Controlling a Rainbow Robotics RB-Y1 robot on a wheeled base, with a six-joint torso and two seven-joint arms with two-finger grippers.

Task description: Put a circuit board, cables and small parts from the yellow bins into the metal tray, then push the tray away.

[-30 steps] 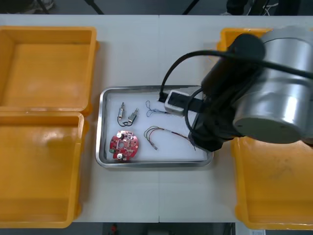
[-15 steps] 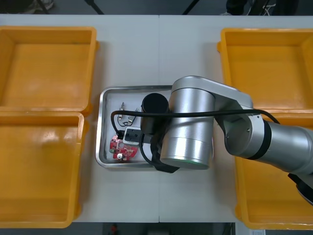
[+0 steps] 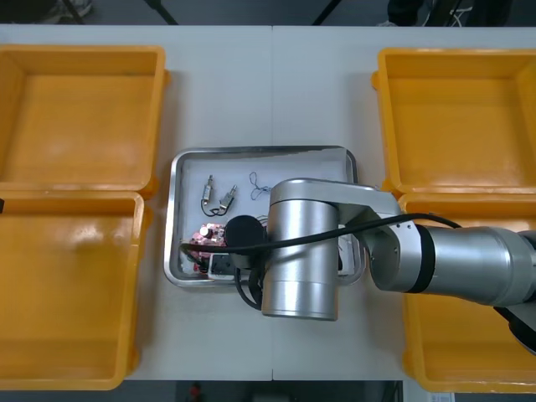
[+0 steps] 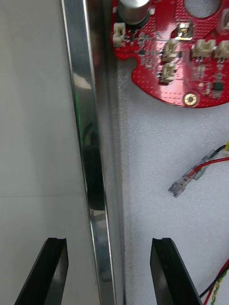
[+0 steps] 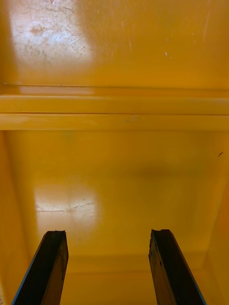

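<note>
The metal tray (image 3: 251,152) lies mid-table between the yellow bins (image 3: 84,109), its near rim between the right gripper's (image 4: 108,248) parted fingers. Past them lie a red and yellow cable (image 4: 200,169), then the red circuit board (image 4: 176,52). The left gripper (image 5: 107,240), also parted, hangs over one bin.

bright even light, glare on yellow bins (image 3: 84,234)

Tray (image 4: 90,143) rim gleams: polished metal, mirror-bright, with dark reflections running along it. Inside, the lining (image 4: 157,157) is white, matt and faintly grainy. The board (image 4: 181,62) wears a glossy red coat with small shiny metal pads. The bin (image 5: 114,162) is glossy plastic, with glare patches and fine scuffs. The table (image 3: 272,92) looks smooth, pale and matt. The right arm (image 3: 301,260) has a satin silver metal shell. The right gripper (image 4: 107,243) has matt black fingers (image 4: 52,271).
</note>
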